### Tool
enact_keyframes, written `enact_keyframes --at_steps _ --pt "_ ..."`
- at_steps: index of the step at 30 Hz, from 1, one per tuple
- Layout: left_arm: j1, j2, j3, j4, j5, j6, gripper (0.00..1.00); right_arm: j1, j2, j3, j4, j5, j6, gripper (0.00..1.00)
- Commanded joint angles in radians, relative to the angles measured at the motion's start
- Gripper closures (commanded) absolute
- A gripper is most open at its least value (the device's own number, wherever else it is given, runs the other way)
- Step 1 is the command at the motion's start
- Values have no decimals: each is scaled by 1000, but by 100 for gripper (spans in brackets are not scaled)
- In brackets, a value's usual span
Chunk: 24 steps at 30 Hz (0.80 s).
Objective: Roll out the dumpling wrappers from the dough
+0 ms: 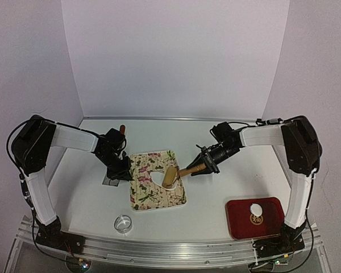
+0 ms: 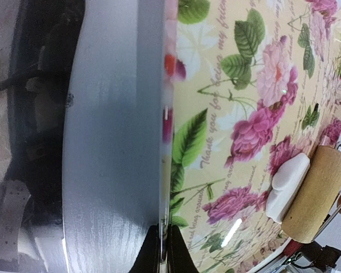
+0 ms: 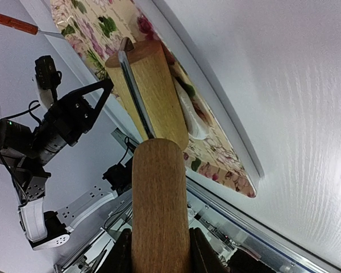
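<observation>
The step in hand is rolling. The right gripper (image 3: 159, 250) is clamped around the wooden handle of the roller (image 1: 171, 176), which reaches in from 3 o'clock so that its drum rests on the board (image 1: 145, 199). The dough (image 1: 158, 175) lies near the middle of the board, touching the drum on its 9 o'clock side, and looks thick and uneven. The left gripper (image 2: 162, 256) is pinched tight on the board's 9 o'clock edge, seemingly to steady it. One finished wrapper (image 1: 256, 209) sits on the red tray (image 1: 273, 227), at 4 o'clock from the board and well apart from it. The ring cutter (image 1: 123, 223) stands at 7 o'clock, untouched. The next move probably calls for pushing the drum toward 9 o'clock across the dough with even downward pressure, while the left arm keeps the board from sliding.
</observation>
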Motion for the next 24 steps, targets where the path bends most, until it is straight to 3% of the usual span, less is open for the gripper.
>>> enact_keyframes --at_steps 1,7,10,19,24 --pt "-5 -19 11 -20 -24 6 100 14 83 -98 -293 342 69 100" --pt "-4 -19 22 -30 -20 12 100 70 329 135 -296 343 46 100" --pt "-4 -18 25 -30 -23 11 100 80 362 174 -301 345 40 100" --pt "-1 -5 31 -24 -20 15 100 14 51 -95 -336 363 19 100" --pt "5 -16 19 -22 -20 16 100 18 62 -93 -373 357 -15 100"
